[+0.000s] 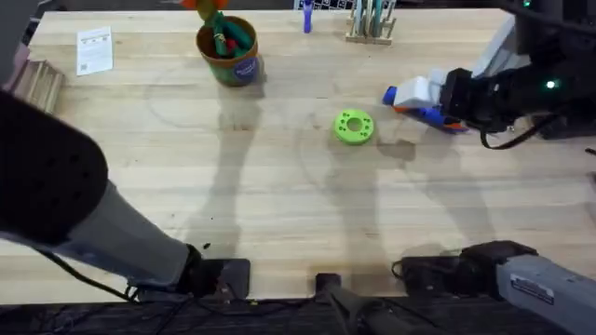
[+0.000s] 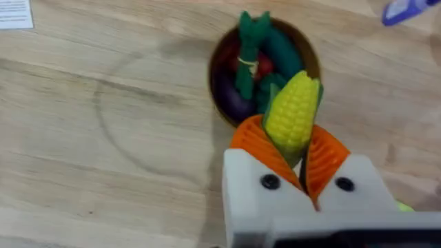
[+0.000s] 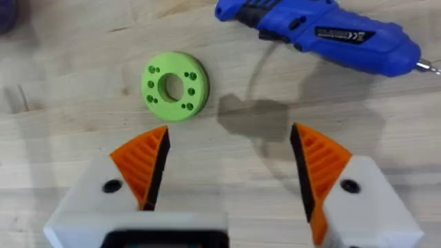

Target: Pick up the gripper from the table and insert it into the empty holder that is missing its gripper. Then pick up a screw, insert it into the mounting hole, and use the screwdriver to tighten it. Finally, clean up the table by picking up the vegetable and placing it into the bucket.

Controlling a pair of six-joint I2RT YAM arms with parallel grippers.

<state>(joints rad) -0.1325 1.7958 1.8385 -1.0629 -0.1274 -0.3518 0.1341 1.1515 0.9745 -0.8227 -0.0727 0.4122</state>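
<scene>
Left gripper [image 2: 298, 162]: orange ribbed pads [image 2: 256, 146] clamped on the vegetable [image 2: 293, 110] — a yellow toy corn cob, held upright between the pads, tip pointing away from the white finger bases. Positioned above and just beside the bucket [image 2: 311, 56], whose round brown rim sits directly beyond the cob in the left wrist view. Inside the bucket: green and red toy vegetables [image 2: 256, 48], packed together. In the overhead view, bucket [image 1: 244, 67] standing at the far side of the wooden table [image 1: 279, 195], left of centre, blue label facing the camera. White paper card [image 1: 94, 49] lying flat well to the left of the bucket.

Right gripper [image 3: 227, 162]: fingers spread wide apart, nothing between the orange pads [image 3: 318, 162]. Hovering over bare table, near the green holed disc [image 3: 174, 85] and the screwdriver [image 3: 324, 33]. Screwdriver — blue, pen-shaped, lying flat on the table, thin metal tip at one end, apart from the disc. In the overhead view, disc [image 1: 354, 127] right of centre; screwdriver [image 1: 438, 115] just beyond it toward the right edge, partly covered by the right arm.

Small rack of tools [image 1: 371, 23] upright at the far edge of the table.
</scene>
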